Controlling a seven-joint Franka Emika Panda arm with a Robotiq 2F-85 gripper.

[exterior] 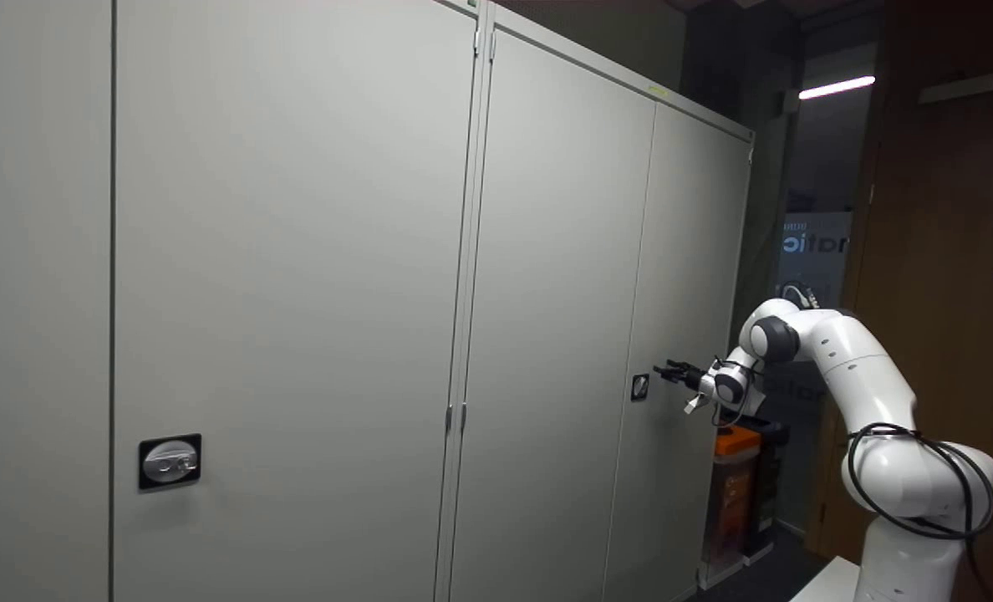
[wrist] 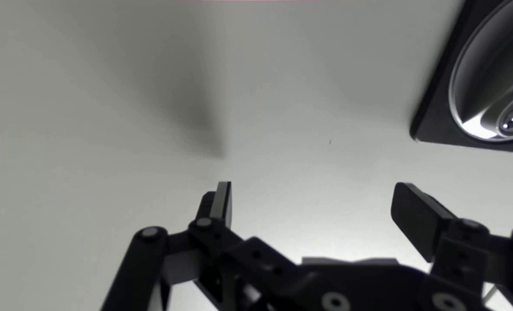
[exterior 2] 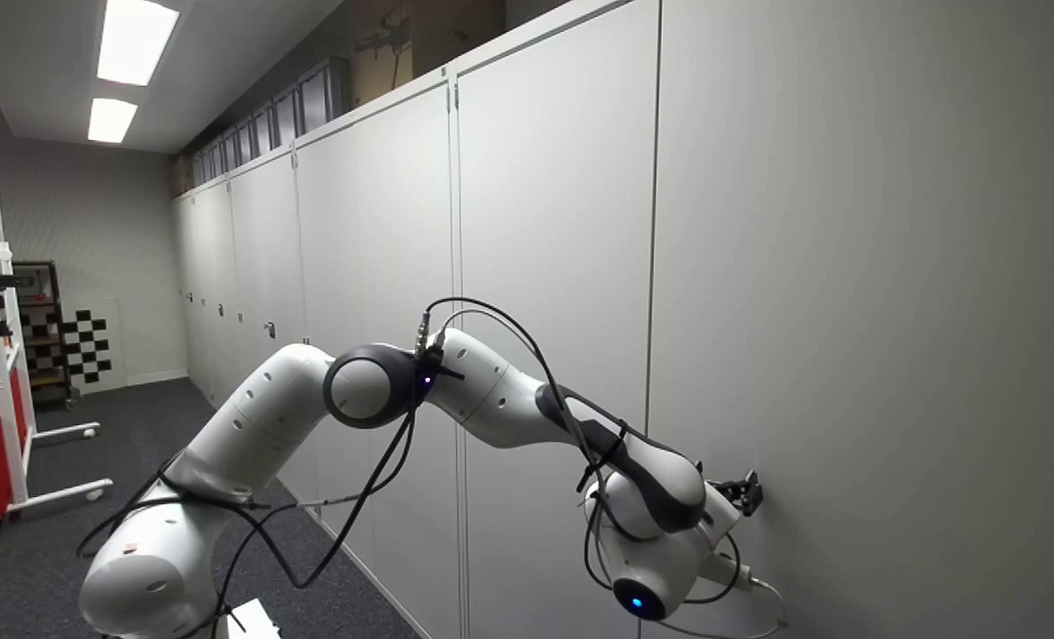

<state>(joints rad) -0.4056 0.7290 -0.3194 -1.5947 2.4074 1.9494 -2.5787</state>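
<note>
While the gripper (wrist: 311, 190) gapes near the latch (wrist: 483, 82), an orange-topped bin (exterior: 732, 493) stands beside the cabinet (exterior: 559, 251).

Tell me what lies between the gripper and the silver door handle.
In the wrist view, only bare grey cabinet door shows between the gripper and the handle; no other object stands in that stretch.

In an exterior view, the black 2-fingered gripper (exterior: 662, 370) hangs before the tall grey metal cabinet (exterior: 547, 251), just right of its round silver metal latch (exterior: 640, 387); past the cabinet's end, an orange-lidded boxy bin (exterior: 732, 493) stands left of a black boxy bin (exterior: 766, 477).
</note>
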